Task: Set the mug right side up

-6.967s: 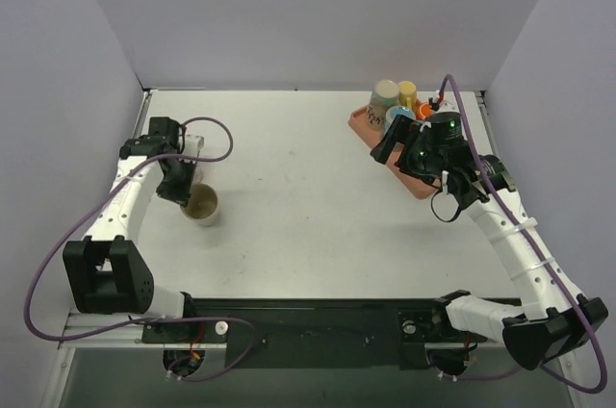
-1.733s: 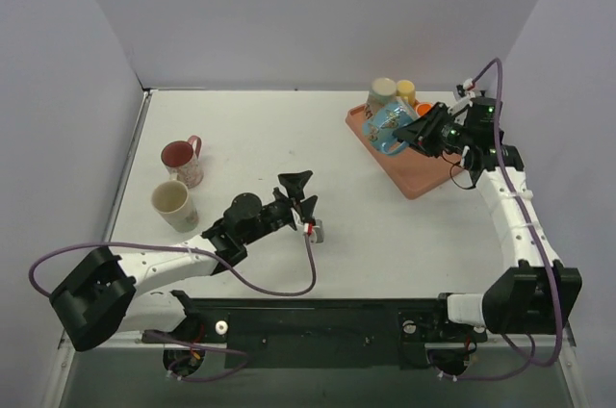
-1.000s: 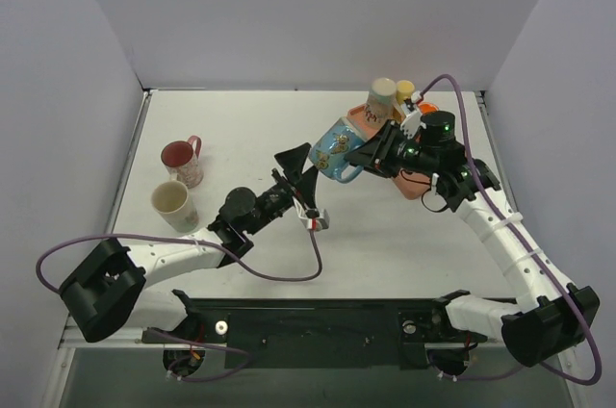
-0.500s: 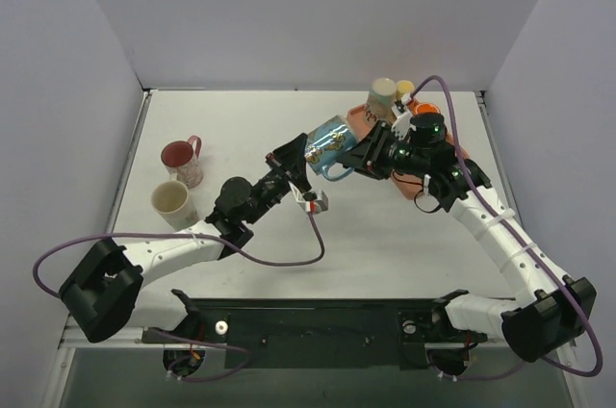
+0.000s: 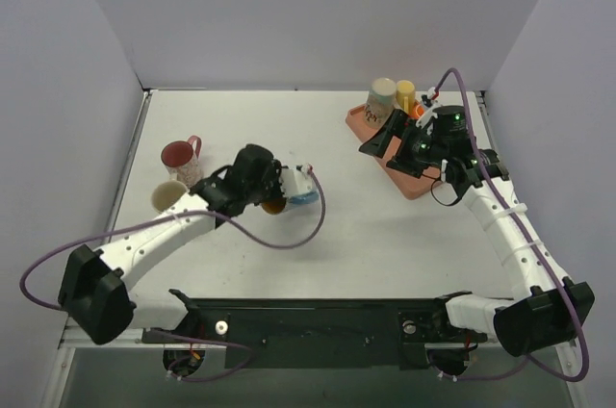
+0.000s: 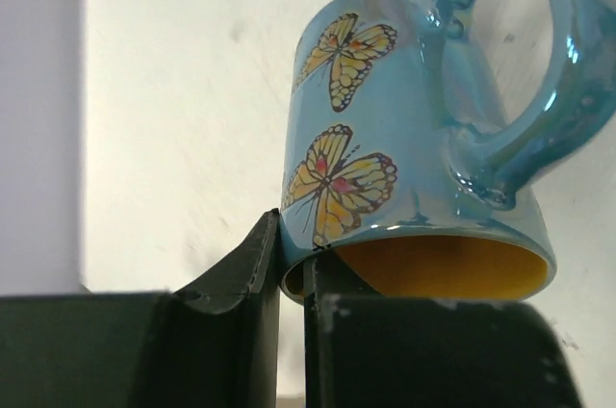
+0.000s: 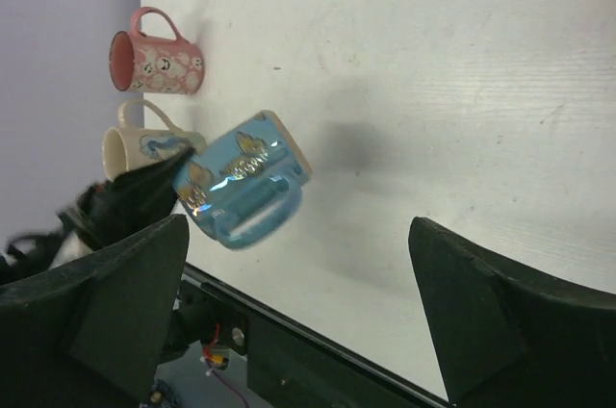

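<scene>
The blue mug (image 5: 301,194) with yellow butterflies (image 6: 404,139) hangs tilted above the table's left-middle, its orange inside turned toward the left arm. My left gripper (image 5: 277,189) (image 6: 294,273) is shut on its rim, one finger outside the wall and one inside. The handle points away from the fingers. From the right wrist the blue mug (image 7: 241,191) shows in the air, clear of my right gripper (image 7: 308,321). That right gripper (image 5: 390,146) stands open and empty over the tray's near-left end.
A pink mug (image 5: 180,158) (image 7: 159,62) and a cream mug (image 5: 168,198) (image 7: 144,143) stand upright at the left, close beside the left arm. A salmon tray (image 5: 416,184) at the back right holds several cups and small items (image 5: 384,95).
The right gripper opened, let go of the blue mug and drew back to the tray. The left gripper, shut on the rim, carried the mug left and nearer.
</scene>
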`<state>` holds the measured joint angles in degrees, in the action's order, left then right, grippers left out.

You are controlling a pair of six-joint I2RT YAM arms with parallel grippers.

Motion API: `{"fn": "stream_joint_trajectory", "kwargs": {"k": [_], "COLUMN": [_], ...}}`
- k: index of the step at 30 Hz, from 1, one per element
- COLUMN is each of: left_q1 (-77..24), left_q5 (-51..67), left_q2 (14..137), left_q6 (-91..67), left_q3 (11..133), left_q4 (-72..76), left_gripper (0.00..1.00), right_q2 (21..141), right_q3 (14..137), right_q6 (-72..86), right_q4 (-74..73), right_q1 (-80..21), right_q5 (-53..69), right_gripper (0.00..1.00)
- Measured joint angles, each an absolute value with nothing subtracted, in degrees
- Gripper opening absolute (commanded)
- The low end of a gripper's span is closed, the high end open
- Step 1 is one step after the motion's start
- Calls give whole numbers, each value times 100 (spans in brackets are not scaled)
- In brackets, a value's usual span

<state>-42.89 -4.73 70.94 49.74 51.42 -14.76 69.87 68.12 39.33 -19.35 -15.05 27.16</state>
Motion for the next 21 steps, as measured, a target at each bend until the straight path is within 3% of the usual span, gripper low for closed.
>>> {"fn": "stream_joint_trajectory", "kwargs": {"k": [4, 8, 14, 21], "left_q1": [-3122, -1933, -882, -784], "left_q5": [-187, 99, 202, 185], "left_q2": [8449, 9662, 10871, 11500], "left_q6": [3802, 2783, 1664, 832], "left_q3": [7242, 8757, 9657, 10265], "left_q4": [-3704, -4729, -5859, -6495], "left_gripper": [0, 0, 0, 0], "right_q2": [6987, 6993, 6978, 6908], "right_q3": [6949, 7057, 7063, 7061], "right_q6": [3542, 3269, 3030, 2912], "right_q4": [-2257, -2453, -2602, -2753], "right_q1": [-1466, -1466, -1463, -1452], "right_q5": [2602, 2558, 2438, 2263], "right_gripper": [93, 94, 95, 95]}}
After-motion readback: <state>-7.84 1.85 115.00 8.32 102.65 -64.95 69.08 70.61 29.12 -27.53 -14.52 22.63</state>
